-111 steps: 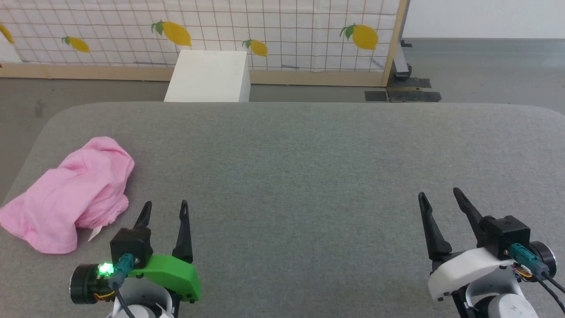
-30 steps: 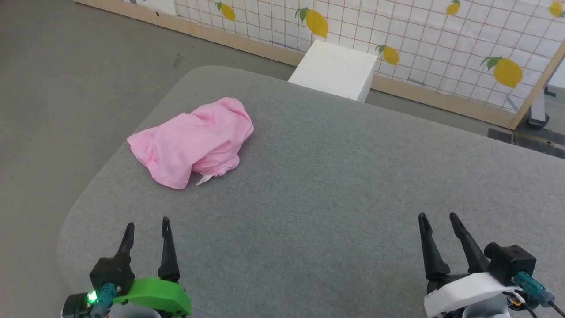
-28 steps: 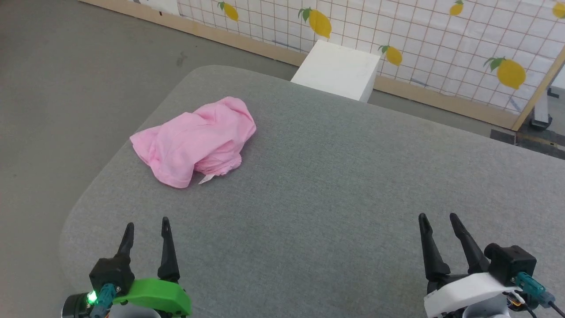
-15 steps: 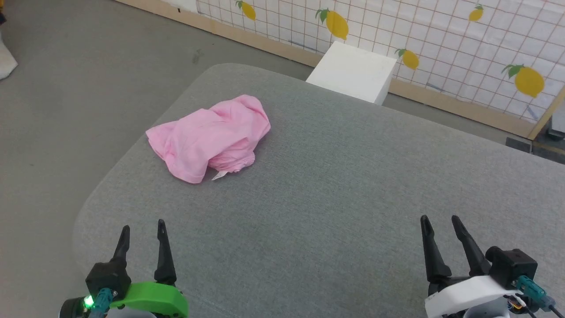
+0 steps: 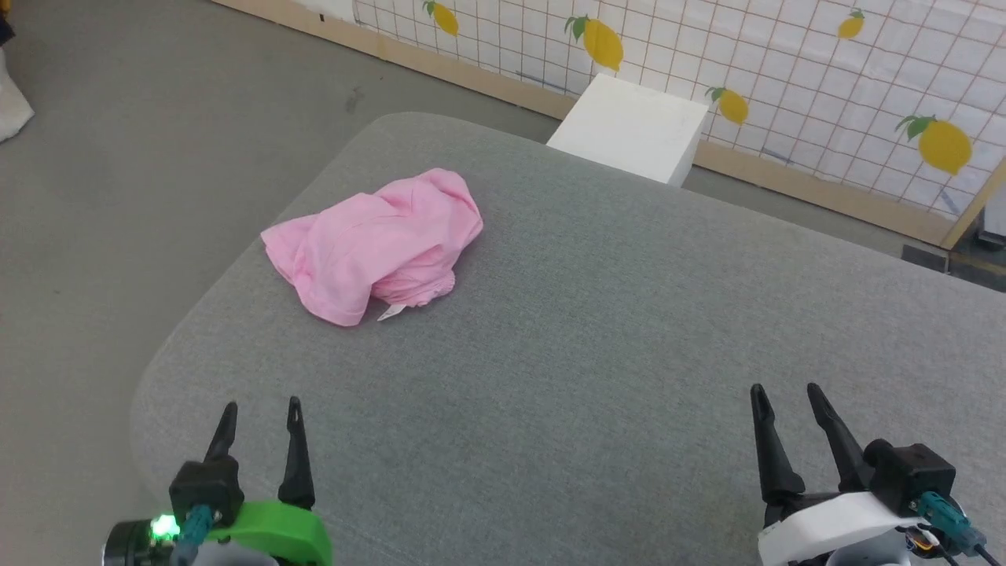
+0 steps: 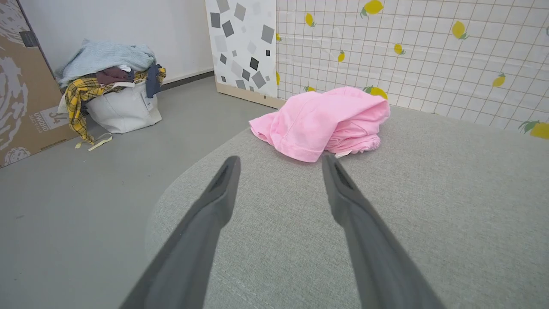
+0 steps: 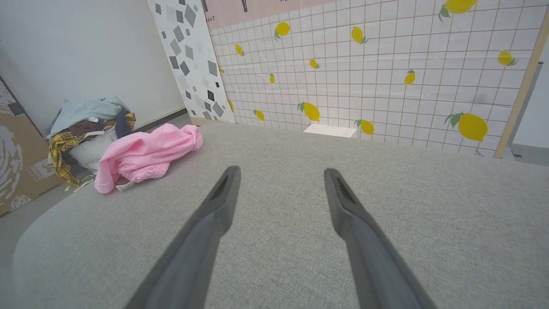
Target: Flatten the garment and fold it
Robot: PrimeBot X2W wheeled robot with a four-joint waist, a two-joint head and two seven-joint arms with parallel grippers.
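The pink garment [image 5: 373,244] lies crumpled in a heap near the left edge of the grey table [image 5: 597,338], its small white label [image 5: 390,313] poking out at the near side. My left gripper [image 5: 262,409] stands open at the lower left, well short of the heap and touching nothing. At the lower right my right gripper [image 5: 784,391] is open too, far from the cloth. The left wrist view shows the garment [image 6: 321,122] just beyond the empty fingers [image 6: 223,184]. The right wrist view has the garment [image 7: 146,156] off to the far left.
A white box [image 5: 633,130] stands on the floor behind the table, before a lemon-patterned screen [image 5: 786,71]. A white basket heaped with clothes [image 6: 113,92] and a cardboard box [image 6: 21,94] sit on the floor to the left. The table's rounded left corner [image 5: 157,377] lies close to my left gripper.
The head camera has turned left since the oldest frame, so the garment shows nearer the middle. In the last second the view drifted slightly more. The garment and the open right gripper kept their places, but the open left gripper has begun to move.
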